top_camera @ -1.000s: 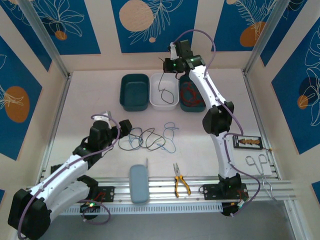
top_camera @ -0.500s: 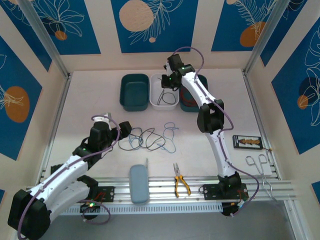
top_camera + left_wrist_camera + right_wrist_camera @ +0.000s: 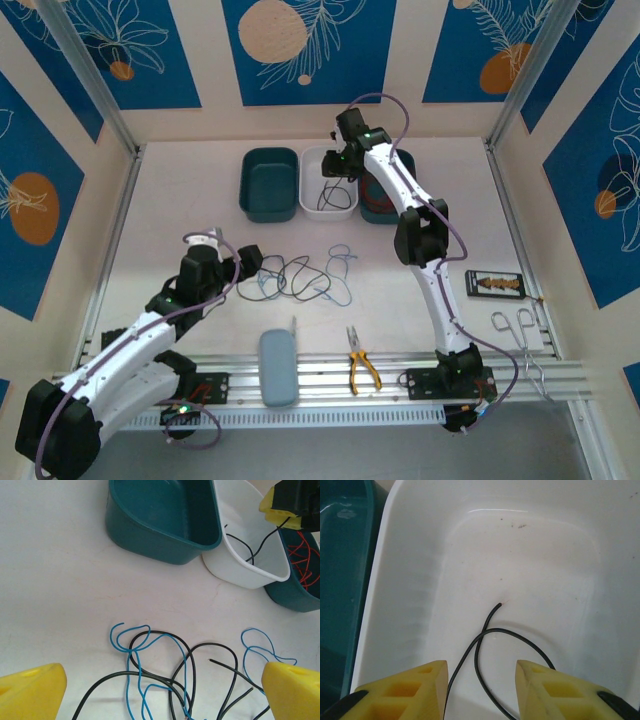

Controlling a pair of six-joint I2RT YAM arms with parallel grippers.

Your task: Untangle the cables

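**Right gripper** [image 3: 480, 692]: the yellow fingers [image 3: 400, 690] are found parted, with a clear gap between them, and nothing is pinched. The gripper is held low over the white tray [image 3: 410, 580]. A black cable [image 3: 487, 635] is seen lying looped on the tray floor, one free end turned up towards the middle of the tray. The loop runs down beneath the gap. Whether it touches a pad at the lower edge of the view cannot be told.

**Left gripper** [image 3: 162, 690]: the fingers are spread wide and nothing is held. The gripper is positioned well above the table [image 3: 60, 590], at the left side of the tangle [image 3: 165, 670]. This tangle of black and light blue cables is spread flat on the table, partly between the two fingers and partly just beyond them.

**Surroundings**: three trays are set in a row at the far side. The left teal tray [image 3: 150, 535] is placed just beside the white tray. The right teal tray [image 3: 290, 595] lies on the white tray's other side, and red cables [image 3: 302, 560] are heaped in it. At the near edge, well apart from the tangle, a grey-blue case [image 3: 278, 367] and yellow-handled pliers [image 3: 362, 370] are noted. Scissors [image 3: 520, 328] are noted further right.
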